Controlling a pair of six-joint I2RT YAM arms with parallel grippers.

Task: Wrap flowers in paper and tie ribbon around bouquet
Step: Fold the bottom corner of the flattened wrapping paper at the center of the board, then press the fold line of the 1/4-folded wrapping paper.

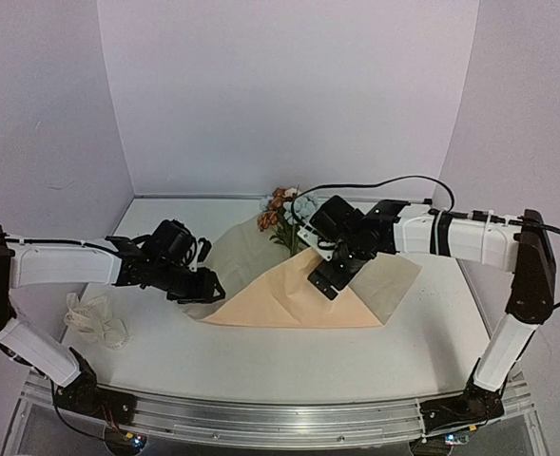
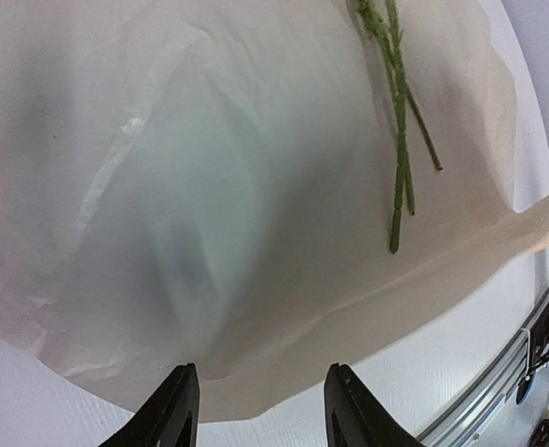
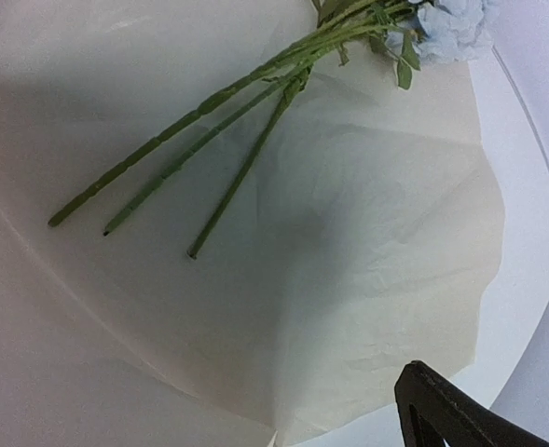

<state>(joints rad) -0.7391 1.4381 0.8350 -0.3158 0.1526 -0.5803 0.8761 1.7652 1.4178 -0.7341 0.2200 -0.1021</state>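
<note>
Resting on the paper [image 1: 289, 299], the flowers [image 1: 283, 202] lie unwrapped.

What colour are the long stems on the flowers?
Green. The stems show best in the right wrist view, lying on the paper.

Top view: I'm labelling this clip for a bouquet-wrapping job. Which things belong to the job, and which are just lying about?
Job:
flowers, stems lying on the paper
paper, one flap folded over
ribbon, heaped apart at the left

Not the job:
table
metal rail at the near edge
black cable over the right arm
</note>
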